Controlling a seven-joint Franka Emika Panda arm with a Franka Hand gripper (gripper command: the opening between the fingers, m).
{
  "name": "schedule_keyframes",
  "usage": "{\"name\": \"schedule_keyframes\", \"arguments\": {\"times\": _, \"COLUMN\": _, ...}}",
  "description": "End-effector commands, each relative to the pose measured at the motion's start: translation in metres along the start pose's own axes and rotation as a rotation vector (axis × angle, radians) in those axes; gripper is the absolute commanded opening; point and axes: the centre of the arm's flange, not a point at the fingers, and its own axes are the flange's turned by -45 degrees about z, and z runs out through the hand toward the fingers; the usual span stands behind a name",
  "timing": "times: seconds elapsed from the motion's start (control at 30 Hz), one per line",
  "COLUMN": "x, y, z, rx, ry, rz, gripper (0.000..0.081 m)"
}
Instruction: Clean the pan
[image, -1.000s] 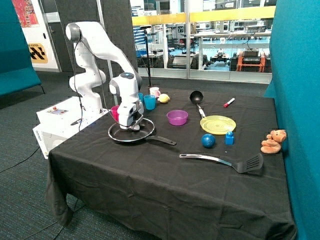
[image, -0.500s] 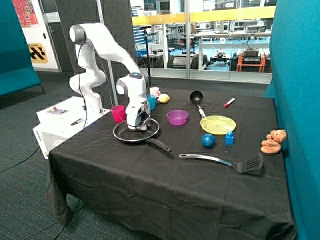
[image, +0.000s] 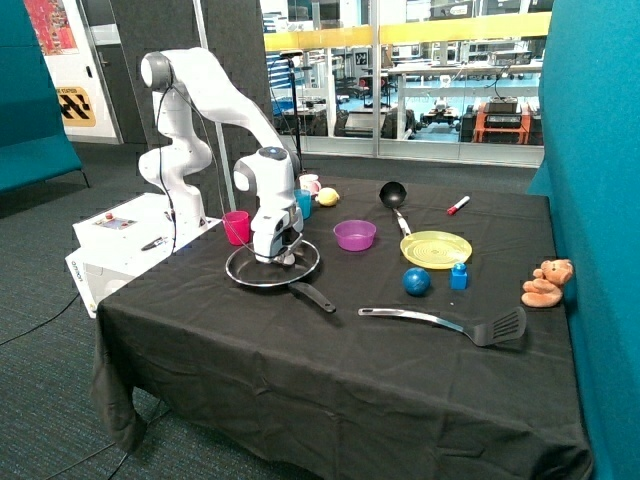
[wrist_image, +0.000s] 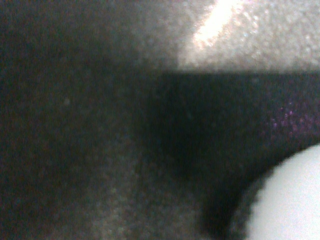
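Note:
The large round black pan (image: 243, 270) sits on the black tablecloth near the table's corner closest to the robot base, and its long handle (image: 314, 296) points toward the table's front. My gripper (image: 275, 257) is pressed down inside the pan, against its dark-grey bottom. The white hand hides whatever is under it. The wrist view shows only a dark surface (wrist_image: 100, 150) very close up and a pale rounded shape (wrist_image: 290, 200) at one corner.
A pink cup (image: 236, 227) and a blue cup (image: 300, 203) stand just behind the pan, and a purple bowl (image: 354, 235) beside it. Further along lie a ladle (image: 392, 193), a yellow plate (image: 436, 249), a blue ball (image: 416, 281) and a slotted spatula (image: 450, 322).
The gripper has slid inside the pan toward the purple bowl. The pan shifted with it, and its handle swung round toward the table's front.

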Motion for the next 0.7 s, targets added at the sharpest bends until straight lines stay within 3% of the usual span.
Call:
{"name": "schedule_keyframes", "arguments": {"times": 0.0, "x": 0.001, "y": 0.016, "z": -0.003, "rx": 0.0055, "ry": -0.0002, "rz": 0.028, "gripper": 0.0000}}
{"name": "schedule_keyframes", "arguments": {"times": 0.67, "x": 0.027, "y": -0.011, "z": -0.034, "rx": 0.0055, "ry": 0.0000, "rz": -0.042, "gripper": 0.0000}}
